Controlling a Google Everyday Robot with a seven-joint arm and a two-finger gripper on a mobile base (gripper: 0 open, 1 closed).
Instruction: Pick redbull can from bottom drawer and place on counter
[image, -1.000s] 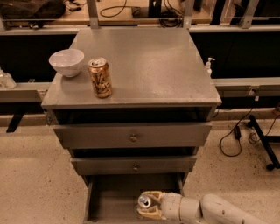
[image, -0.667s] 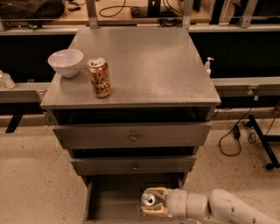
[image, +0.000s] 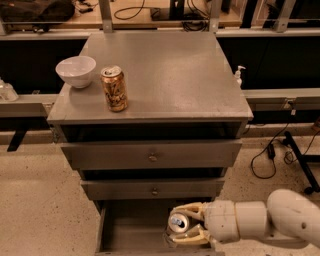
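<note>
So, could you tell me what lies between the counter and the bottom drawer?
In the camera view, two knobbed drawers; the end effector above the bottom drawer grips the redbull can.

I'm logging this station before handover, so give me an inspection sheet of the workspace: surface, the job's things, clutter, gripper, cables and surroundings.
Surface: counter grey and scuffed, with items only at its left.
Job's things: redbull can above the open bottom drawer, not yet on the counter.
Clutter: white bowl and upright gold-brown can, side by side on the counter.
Gripper: gripper reaches over the drawer from the right, fingers closed on either side of the redbull can.
Cables: black cables on the floor at right; more behind the counter.
Surroundings: two upper drawers shut; pump bottle on the right ledge.
</note>
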